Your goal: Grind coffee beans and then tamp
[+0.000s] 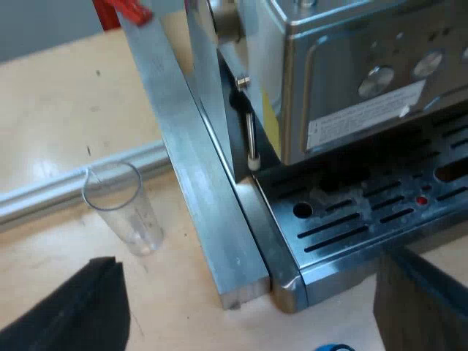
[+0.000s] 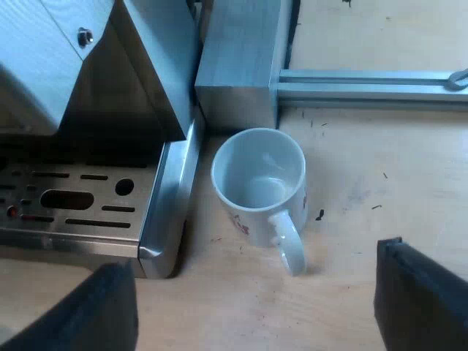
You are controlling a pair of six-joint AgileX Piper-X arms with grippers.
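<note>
Beyond the spread right gripper [image 2: 254, 281] stands the mug [image 2: 257, 175]; measuring glass [image 1: 124, 212] near the spread left gripper [image 1: 247, 269].

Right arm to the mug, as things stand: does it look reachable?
Probably yes. The right hand hangs open over the upright mug with nothing between them. The espresso machine's tray edge and a metal post stand close beside the mug, so a finger may have little room on that side.

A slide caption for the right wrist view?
Open right gripper above an empty white mug beside the espresso machine.
</note>
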